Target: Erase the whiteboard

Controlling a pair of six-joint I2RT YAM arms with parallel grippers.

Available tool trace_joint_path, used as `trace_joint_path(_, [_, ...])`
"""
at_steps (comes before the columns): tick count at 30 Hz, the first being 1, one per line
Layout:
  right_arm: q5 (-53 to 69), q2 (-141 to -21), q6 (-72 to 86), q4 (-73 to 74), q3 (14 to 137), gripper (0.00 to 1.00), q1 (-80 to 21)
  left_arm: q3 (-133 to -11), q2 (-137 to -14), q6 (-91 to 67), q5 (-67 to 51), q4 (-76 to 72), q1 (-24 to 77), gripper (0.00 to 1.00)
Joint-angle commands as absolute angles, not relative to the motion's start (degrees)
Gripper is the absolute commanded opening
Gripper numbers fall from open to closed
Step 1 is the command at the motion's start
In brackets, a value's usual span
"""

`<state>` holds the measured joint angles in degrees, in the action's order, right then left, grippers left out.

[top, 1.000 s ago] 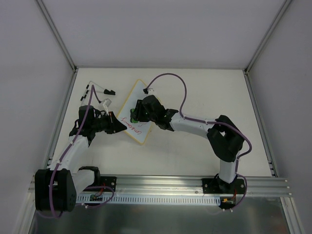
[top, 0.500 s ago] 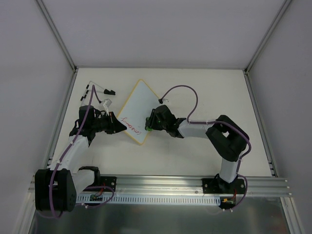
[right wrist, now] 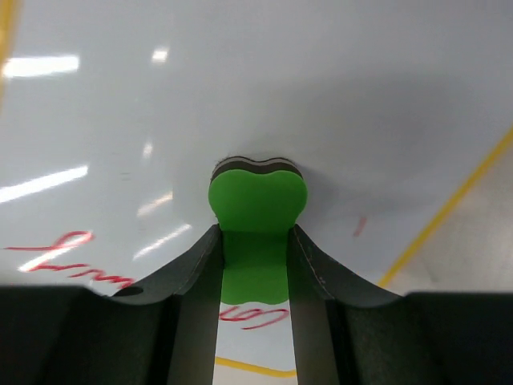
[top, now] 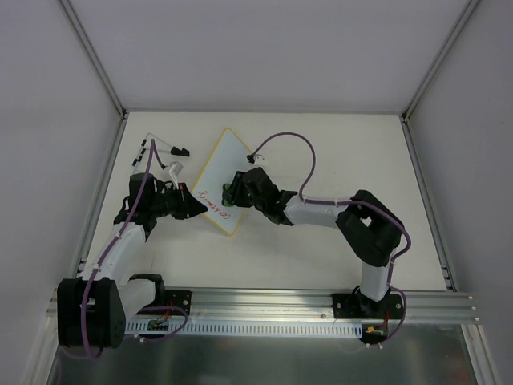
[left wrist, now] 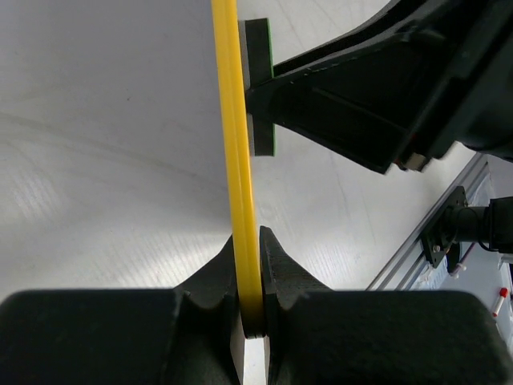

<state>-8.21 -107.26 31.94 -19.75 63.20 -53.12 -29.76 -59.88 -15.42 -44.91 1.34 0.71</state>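
Table (top: 337,152): white, both arms reach in over it.

Whiteboard (top: 225,159): lies between the two grippers, turned cornerwise. Its yellow rim (left wrist: 232,120) runs straight out from the left fingers. Its white face (right wrist: 280,80) fills the view ahead of the right fingers.

Left gripper (top: 189,207): fingers (left wrist: 276,265) clenched on the board's rim, one on each side, pinning it in place.

Right gripper (top: 232,192): fingers (right wrist: 196,281) grasp the eraser, tips down on the board face.

Eraser (right wrist: 256,200): green block with a dark pad, sticks out just past the right fingertips. The pad appears pressed to the board. From the left wrist it shows touching the board just beyond the left fingers.

Red writing (top: 215,210): one line along the board edge nearest the left fingers. In the right wrist view the strokes (right wrist: 72,249) sit just left of and under the right fingers, with a tiny red fleck to their right.

Progress, my read: most of the face beyond the right fingers looks clean. The red line between the grippers is left to wipe, so not done.
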Motion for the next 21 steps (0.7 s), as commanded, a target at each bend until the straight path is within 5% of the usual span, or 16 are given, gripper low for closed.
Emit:
trace_joint_path(1, [-7.74,-107.49,33.22,-27.16,69.25,0.00,-57.21,-31.29,-58.62,-15.47,-54.05,-1.23,2.55,0.00])
trace_joint_path(9, [-8.08,-108.63,31.99,-26.98,72.34,0.00,-58.98,-31.46,-58.80,-15.21,-53.35,-1.23,2.72,0.00])
trace_joint_path(21, [-12.39,-107.31,33.75,-27.07,55.46,0.00,-54.58,-31.55,-58.97,-15.38,-53.35,-1.23,2.72,0.00])
